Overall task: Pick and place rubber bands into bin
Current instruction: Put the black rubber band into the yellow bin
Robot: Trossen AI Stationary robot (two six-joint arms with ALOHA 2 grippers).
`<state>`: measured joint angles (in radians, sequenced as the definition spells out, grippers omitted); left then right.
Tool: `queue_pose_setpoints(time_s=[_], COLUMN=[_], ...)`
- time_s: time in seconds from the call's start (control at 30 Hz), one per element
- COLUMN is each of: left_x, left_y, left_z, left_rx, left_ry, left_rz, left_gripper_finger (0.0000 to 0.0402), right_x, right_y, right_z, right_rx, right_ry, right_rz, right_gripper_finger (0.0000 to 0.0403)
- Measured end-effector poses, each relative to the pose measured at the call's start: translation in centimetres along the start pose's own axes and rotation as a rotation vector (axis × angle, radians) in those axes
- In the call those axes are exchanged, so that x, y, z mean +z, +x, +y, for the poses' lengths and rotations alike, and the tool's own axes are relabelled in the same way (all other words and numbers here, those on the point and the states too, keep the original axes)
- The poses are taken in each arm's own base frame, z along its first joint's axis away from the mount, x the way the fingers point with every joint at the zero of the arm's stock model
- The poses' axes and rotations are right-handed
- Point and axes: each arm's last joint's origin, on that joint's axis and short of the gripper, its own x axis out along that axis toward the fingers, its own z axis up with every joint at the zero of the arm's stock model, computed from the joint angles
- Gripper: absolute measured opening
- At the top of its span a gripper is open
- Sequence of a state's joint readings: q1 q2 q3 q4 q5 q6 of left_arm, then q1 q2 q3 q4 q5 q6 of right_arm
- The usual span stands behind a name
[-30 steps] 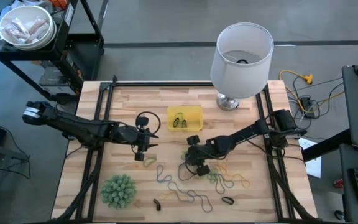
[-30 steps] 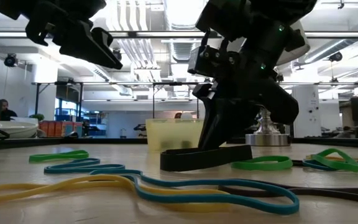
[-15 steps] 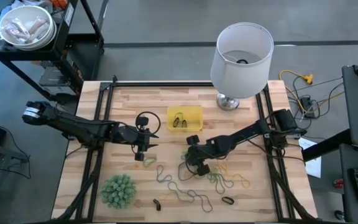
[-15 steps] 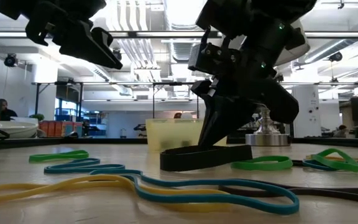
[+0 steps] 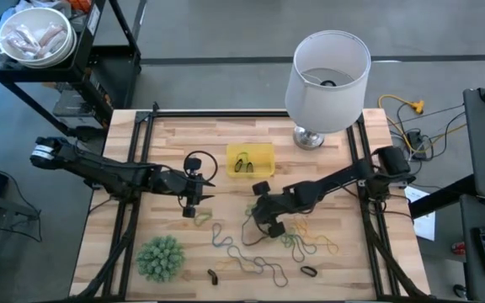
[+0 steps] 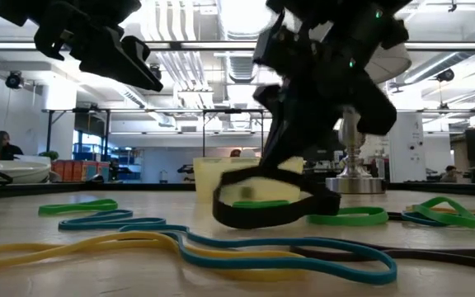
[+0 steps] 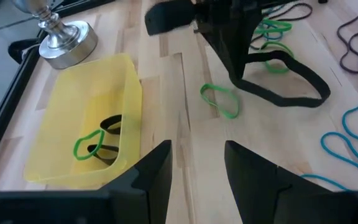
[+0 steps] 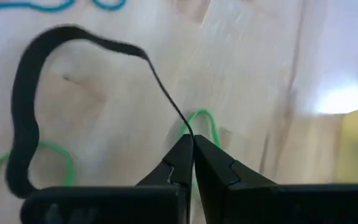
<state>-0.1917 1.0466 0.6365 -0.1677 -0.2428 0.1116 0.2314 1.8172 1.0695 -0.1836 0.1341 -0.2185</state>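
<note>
My right gripper (image 5: 264, 220) (image 8: 193, 144) stands low over the table's middle, just on the near side of the yellow bin (image 5: 251, 158) (image 7: 86, 143), and is shut on a large black rubber band (image 6: 270, 216) (image 7: 281, 84). A green loop and two dark loops lie inside the bin. My left gripper (image 5: 197, 202) (image 7: 197, 165) hovers open to the left of the bin and touches nothing. Many coloured rubber bands (image 5: 297, 240) (image 6: 180, 243) lie flat on the near half of the table, and a small green one (image 7: 221, 101) lies between the two grippers. My right gripper pinches one thin strand of the black band (image 8: 178, 115) between its two fingertips, coming from above and pointing down. The band hangs below the fingers as an open loop. Its lower part (image 6: 262, 223) rests on the table.
A lamp with a white shade (image 5: 328, 71) stands on a metal foot (image 7: 64, 43) at the far edge, right of the bin. A spiky green ball (image 5: 160, 257) sits near the front left corner. Blue and yellow bands (image 6: 221, 252) snake across the near side.
My right gripper has risen a little and drawn up one side of the black band. The band, which lay flat on the table, now stands open as a loop, its lower part still on the wood. My left arm has kept still.
</note>
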Motion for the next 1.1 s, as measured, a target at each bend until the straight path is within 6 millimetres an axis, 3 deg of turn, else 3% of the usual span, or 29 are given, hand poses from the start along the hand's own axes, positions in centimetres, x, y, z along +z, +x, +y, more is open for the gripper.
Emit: queue_pose_setpoints(time_s=[0.2,0.63,0.87,1.1], left_x=[0.0,0.0,0.0,0.0], left_y=[0.0,0.0,0.0,0.0], left_z=[0.0,0.0,0.0,0.0], left_rx=[0.000,0.000,0.000,0.000], left_ry=[0.000,-0.001,-0.001,0.000], left_rz=[-0.002,-0.003,-0.003,-0.003], left_gripper_finger=[0.0132,0.0132,0.0132,0.0132], right_x=[1.1,2.3,3.0,2.6], right_y=[-2.7,-7.1,-7.9,-8.0], right_z=[-0.3,-2.2,-3.3,-6.0], right_rx=[-0.066,-0.413,-0.536,-0.651], right_ry=[-0.042,-0.122,-0.181,-0.158], right_rz=[-0.059,-0.097,-0.114,-0.062], right_gripper_finger=[0.0008,0.0008,0.0008,0.0008])
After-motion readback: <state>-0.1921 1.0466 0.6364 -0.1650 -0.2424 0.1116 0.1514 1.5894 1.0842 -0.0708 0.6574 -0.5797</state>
